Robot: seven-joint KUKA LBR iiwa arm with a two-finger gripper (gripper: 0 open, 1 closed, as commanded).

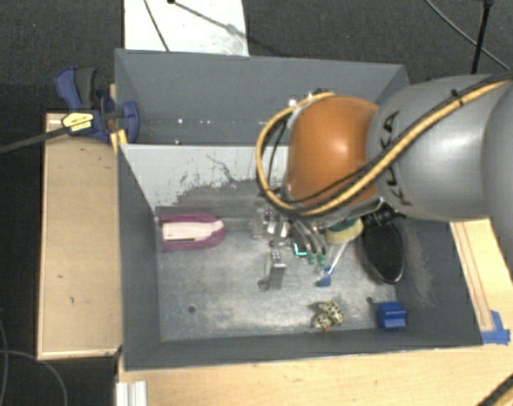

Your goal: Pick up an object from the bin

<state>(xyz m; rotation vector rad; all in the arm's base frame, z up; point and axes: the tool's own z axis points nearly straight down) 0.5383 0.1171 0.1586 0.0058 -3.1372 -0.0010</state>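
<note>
My gripper (273,276) hangs below the arm's orange cover, low over the bare bin floor near the middle. A slim blue and white stick-like thing (327,271) lies just to its right, partly under the wrist. A pink and purple oblong thing (191,231) lies to its left by the bin's left wall. In front of it, toward the near wall, sits a small gold-brown crumpled thing (328,314).
A blue block (392,316) lies in the near right corner. A black oval thing (383,249) rests against the right side, partly under the arm. A round white and green thing (345,230) peeks out beneath the wrist. The arm covers the bin's right back part.
</note>
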